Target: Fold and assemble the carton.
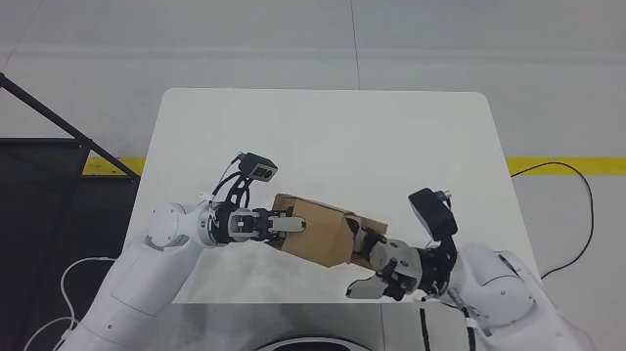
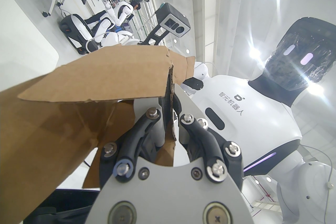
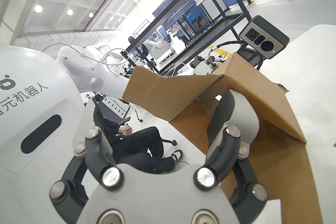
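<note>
We are holding the brown corrugated cardboard carton point(image 1: 318, 229), partly folded, over the near part of the white rectangular table point(image 1: 323, 136), between both arms. Our left gripper point(image 2: 170, 104) is pinching a carton wall edge, fingers pressed together. Our right gripper point(image 1: 368, 267) is gaping wide, one finger point(image 3: 236, 109) sitting under a flap at the other end.

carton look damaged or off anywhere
Yes: the carton has a ragged, torn corrugated edge where the left gripper clamps a flap. It is only half-formed, with one finger of the open right gripper under another flap.
</note>
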You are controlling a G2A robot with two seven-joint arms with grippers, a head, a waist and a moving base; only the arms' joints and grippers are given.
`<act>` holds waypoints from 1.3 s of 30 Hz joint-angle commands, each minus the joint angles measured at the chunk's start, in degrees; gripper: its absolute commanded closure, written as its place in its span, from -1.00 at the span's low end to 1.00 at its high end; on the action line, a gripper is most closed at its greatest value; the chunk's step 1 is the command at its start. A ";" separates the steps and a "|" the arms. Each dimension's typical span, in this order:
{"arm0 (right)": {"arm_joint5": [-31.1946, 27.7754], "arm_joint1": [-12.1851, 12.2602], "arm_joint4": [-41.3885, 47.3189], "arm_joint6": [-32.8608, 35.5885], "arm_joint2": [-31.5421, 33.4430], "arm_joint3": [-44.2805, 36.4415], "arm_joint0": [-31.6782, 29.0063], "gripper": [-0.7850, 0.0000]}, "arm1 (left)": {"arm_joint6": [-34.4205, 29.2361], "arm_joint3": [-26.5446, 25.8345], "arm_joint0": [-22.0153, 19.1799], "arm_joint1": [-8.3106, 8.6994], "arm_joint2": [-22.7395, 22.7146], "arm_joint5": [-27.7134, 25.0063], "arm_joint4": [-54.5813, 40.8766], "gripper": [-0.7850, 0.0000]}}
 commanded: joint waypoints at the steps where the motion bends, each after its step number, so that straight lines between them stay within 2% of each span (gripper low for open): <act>1: -0.38 0.06 0.25 0.08 0.31 0.01 -0.33 -1.00 | 0.00 0.00 0.00 0.00 0.00 0.00 0.00 1.00; 12: -3.37 0.41 3.55 2.22 1.18 0.43 -1.49 -1.00 | 0.00 0.00 0.00 0.00 0.00 0.00 0.00 1.00; 26: -6.57 1.16 7.45 3.06 5.39 0.63 -4.54 -1.00 | 0.00 0.00 0.00 0.00 0.00 0.00 0.00 1.00; 31: -5.77 1.22 7.44 3.77 4.97 0.67 -4.50 -1.00 | 0.00 0.00 0.00 0.00 0.00 0.00 0.00 1.00; 39: -2.20 0.66 4.69 3.81 0.95 0.90 -1.16 -1.00 | 0.00 0.00 0.00 0.00 0.00 0.00 0.00 1.00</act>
